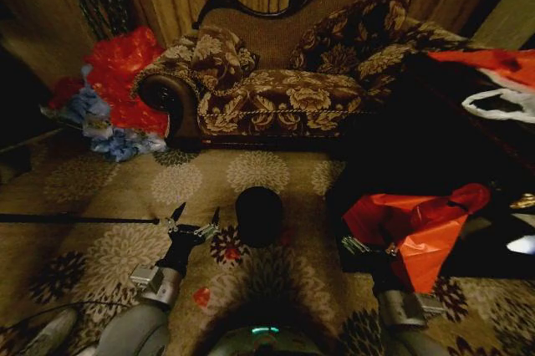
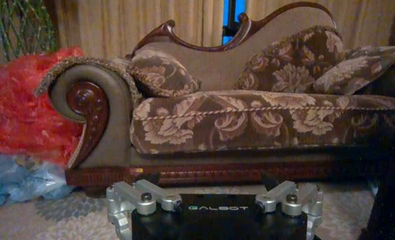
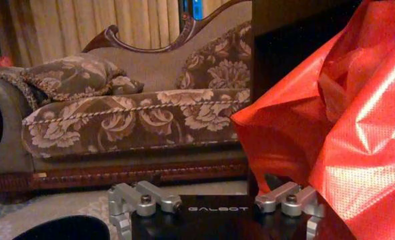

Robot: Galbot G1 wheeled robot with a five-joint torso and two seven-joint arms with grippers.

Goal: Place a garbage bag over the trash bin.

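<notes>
The trash bin, small, black and round, stands on the patterned carpet in front of me. My left gripper is open just left of it, fingers pointing toward the sofa, holding nothing. The garbage bag, glossy crinkled red plastic, lies at the near corner of a low black table to the right. My right gripper sits at the bag's left edge with its jaws spread. In the right wrist view the garbage bag hangs close in front and covers one side of the picture.
A floral sofa stands behind the bin. A heap of red and blue bags lies at its left end. Another orange-red bag and a white bag sit on the far table. Red scraps lie on the carpet.
</notes>
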